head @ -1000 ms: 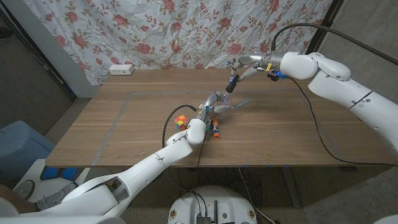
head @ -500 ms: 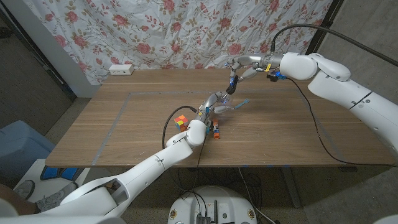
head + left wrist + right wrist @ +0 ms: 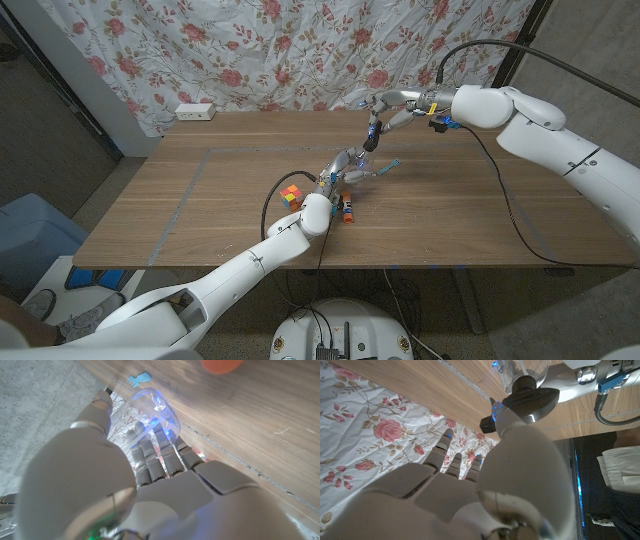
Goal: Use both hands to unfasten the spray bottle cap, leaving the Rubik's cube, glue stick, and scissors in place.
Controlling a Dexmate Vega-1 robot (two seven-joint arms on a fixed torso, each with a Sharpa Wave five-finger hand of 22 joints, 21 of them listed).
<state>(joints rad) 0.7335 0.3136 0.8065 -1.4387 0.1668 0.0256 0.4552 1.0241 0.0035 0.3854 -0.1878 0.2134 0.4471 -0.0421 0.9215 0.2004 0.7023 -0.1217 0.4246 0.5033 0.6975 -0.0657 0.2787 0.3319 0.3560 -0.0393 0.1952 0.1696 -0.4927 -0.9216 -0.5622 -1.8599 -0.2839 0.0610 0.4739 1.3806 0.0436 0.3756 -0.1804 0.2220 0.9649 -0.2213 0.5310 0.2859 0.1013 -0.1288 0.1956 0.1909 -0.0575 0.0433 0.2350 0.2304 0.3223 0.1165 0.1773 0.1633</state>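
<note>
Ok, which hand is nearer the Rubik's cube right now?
Left. The left hand holds the spray bottle just beyond the Rubik's cube, its forearm passing beside it; the right hand is farther back at the bottle's cap.

Head camera overlooks table [image 3: 450,210]; wrist cameras close.

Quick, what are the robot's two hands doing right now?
Left hand: holding the clear spray bottle by its body.
Right hand: gripping the bottle's black spray cap.
</note>
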